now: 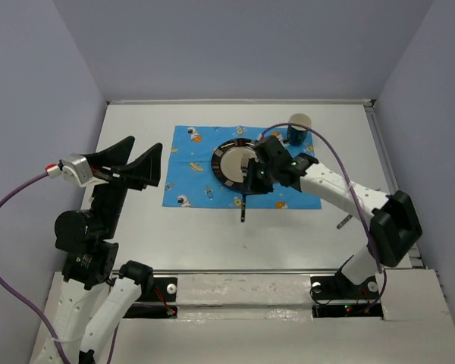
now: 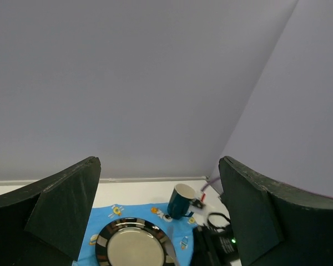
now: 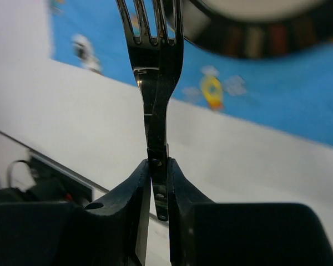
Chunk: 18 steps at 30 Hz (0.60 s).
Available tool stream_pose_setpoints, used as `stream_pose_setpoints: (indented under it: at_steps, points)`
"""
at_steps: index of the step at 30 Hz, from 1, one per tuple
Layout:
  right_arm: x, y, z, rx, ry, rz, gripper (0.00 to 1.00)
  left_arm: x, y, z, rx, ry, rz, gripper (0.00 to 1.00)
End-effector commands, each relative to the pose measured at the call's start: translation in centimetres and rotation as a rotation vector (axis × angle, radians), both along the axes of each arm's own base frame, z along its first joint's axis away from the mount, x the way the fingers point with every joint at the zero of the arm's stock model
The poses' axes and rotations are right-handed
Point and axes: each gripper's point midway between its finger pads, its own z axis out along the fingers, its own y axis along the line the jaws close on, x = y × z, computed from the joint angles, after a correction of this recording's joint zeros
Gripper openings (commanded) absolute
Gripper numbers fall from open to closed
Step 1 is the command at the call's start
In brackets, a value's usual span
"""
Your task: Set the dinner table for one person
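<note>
Dinner table (image 1: 136, 235) underlies right end effector (image 3: 159, 169) gripping fork (image 3: 155, 83).

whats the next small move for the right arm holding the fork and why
Probably carry the fork left and lay it on the blue mat beside the plate: the right gripper is shut on it, and that mat space looks bare.

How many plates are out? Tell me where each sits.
1. The plate lies on the blue mat, left of the mug; the right arm hides its near-right edge. None looks hidden.
</note>
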Motion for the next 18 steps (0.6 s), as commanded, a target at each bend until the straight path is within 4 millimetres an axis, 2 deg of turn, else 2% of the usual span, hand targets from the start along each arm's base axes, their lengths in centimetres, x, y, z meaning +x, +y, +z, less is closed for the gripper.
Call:
stream_pose_setpoints:
  at_steps: [1, 2, 3, 4, 5, 6, 7, 8, 9, 11, 12, 13, 14, 18]
  points:
    - [7.6, 7.7, 3.9, 0.164, -0.214, 0.044, 0.0, -0.1, 0.5, 1.0, -0.006, -0.045, 0.029, 0.99]
    - [8.8, 8.9, 4.0, 0.168, -0.226, 0.053, 0.0, 0.0, 0.5, 0.9, -0.005, -0.042, 0.029, 0.99]
    - [10.8, 10.7, 6.9, 0.215, -0.287, 0.062, 0.0, 0.1, 0.5, 0.9, -0.004, -0.042, 0.031, 0.99]
    - [12.1, 12.0, 3.8, 0.182, -0.245, 0.072, 0.0, 0.0, 0.4, 1.0, -0.005, -0.045, 0.028, 0.99]
    - [12.8, 12.9, 3.4, 0.187, -0.236, 0.079, 0.0, 0.0, 0.4, 1.0, -0.005, -0.044, 0.028, 0.99]
    - [13.9, 14.5, 5.3, 0.235, -0.259, 0.093, 0.0, -0.1, 0.5, 1.0, -0.005, -0.047, 0.032, 0.99]
    - [14.8, 15.3, 2.2, 0.208, -0.216, 0.094, 0.0, -0.1, 0.5, 1.1, -0.005, -0.047, 0.031, 0.99]
    - [15.1, 15.7, 0.9, 0.193, -0.187, 0.094, 0.0, -0.2, 0.5, 1.0, -0.003, -0.047, 0.028, 0.99]
    - [16.0, 16.7, 1.9, 0.214, -0.202, 0.093, 0.0, -0.2, 0.4, 1.1, -0.005, -0.048, 0.026, 0.99]
    - [16.1, 17.8, 0.0, 0.21, -0.169, 0.098, 0.0, -0.2, 0.4, 1.1, -0.005, -0.047, 0.023, 0.99]
    - [16.4, 18.1, -1.8, 0.196, -0.148, 0.093, 0.0, -0.1, 0.2, 1.0, -0.001, -0.043, 0.016, 0.99]
    - [17.0, 18.5, -1.2, 0.207, -0.164, 0.086, 0.0, 0.0, 0.1, 0.9, -0.001, -0.042, 0.014, 0.99]
    - [17.2, 18.6, -2.3, 0.197, -0.151, 0.082, 0.0, 0.1, 0.0, 0.9, -0.001, -0.039, 0.009, 0.99]
    - [17.3, 19.5, -2.5, 0.206, -0.152, 0.084, 0.0, 0.1, -0.2, 0.7, 0.001, -0.034, 0.001, 0.99]
